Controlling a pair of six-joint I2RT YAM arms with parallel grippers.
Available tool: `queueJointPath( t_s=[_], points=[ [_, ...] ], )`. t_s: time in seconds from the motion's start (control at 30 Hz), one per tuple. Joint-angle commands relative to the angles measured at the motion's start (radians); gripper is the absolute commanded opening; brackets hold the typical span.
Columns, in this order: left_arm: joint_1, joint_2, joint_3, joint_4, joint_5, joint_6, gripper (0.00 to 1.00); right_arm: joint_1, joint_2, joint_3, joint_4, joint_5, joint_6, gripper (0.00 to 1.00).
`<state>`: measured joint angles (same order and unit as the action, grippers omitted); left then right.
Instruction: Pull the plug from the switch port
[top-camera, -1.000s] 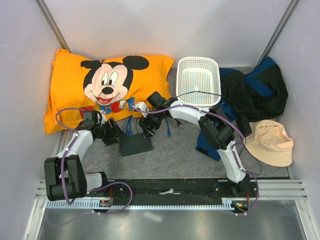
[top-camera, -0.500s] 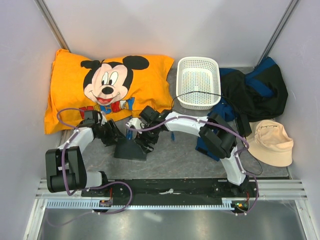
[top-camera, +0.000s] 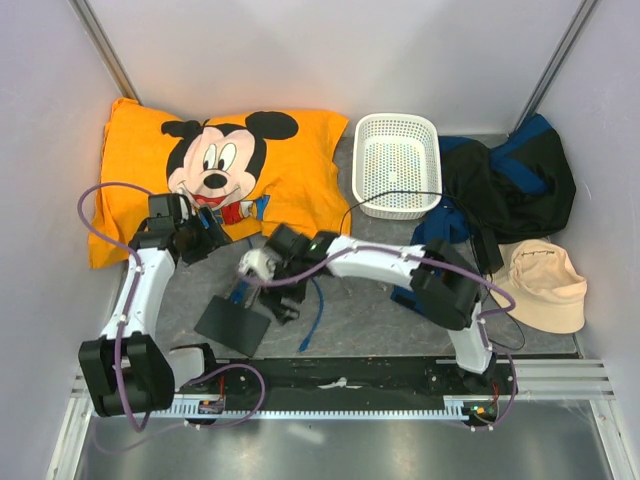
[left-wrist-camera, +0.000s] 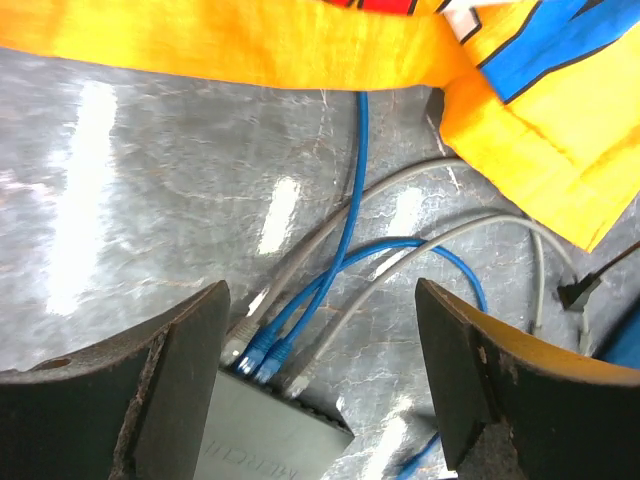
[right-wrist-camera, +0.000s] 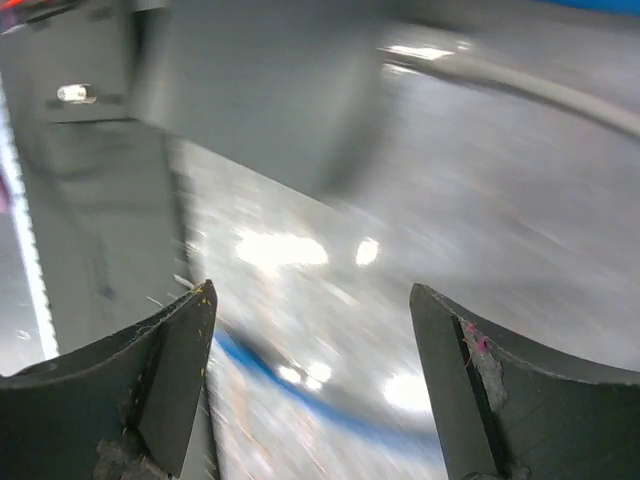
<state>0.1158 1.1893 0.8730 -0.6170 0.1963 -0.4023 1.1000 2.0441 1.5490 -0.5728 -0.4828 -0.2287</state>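
Since half a second ago the switch port (top-camera: 233, 325) has skidded across the counter (top-camera: 370, 320) toward the arm bases and turned. My left tool (left-wrist-camera: 318, 300) has backed off toward the Mickey Mouse pillow (top-camera: 140, 170). Both tools gape empty, and the right tool (right-wrist-camera: 310, 295) is just beside the box. I judge the box light and slippery. I would pinch a stiff blue plug (left-wrist-camera: 262, 352) rather than its limp cable (left-wrist-camera: 352, 200).

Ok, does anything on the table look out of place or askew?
Yes. The switch port lies at a slant on the table. Blue and grey cables bunch at its sockets; one blue cable runs under the orange pillow, and a loose blue cable trails nearby.
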Motion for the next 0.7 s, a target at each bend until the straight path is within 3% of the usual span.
queueJointPath(
  t_s=[0.0, 0.27, 0.33, 0.5, 0.67],
  points=[
    [0.001, -0.06, 0.02, -0.177, -0.075, -0.058, 0.82, -0.179, -0.104, 0.069, -0.097, 0.029, -0.052, 0.86],
    [0.149, -0.143, -0.028, -0.24, -0.038, -0.136, 0.8, -0.207, 0.112, 0.42, -0.108, 0.093, -0.138, 0.85],
    [0.186, -0.155, -0.054, -0.227, -0.034, -0.162, 0.79, -0.183, 0.169, 0.468, -0.107, 0.154, -0.233, 0.85],
    [0.251, -0.195, -0.098, -0.179, 0.061, -0.197, 0.77, -0.17, 0.226, 0.456, -0.093, 0.213, -0.406, 0.82],
    [0.294, -0.246, -0.134, -0.161, 0.077, -0.188, 0.76, -0.169, 0.208, 0.329, -0.059, 0.257, -0.517, 0.83]
  ],
)
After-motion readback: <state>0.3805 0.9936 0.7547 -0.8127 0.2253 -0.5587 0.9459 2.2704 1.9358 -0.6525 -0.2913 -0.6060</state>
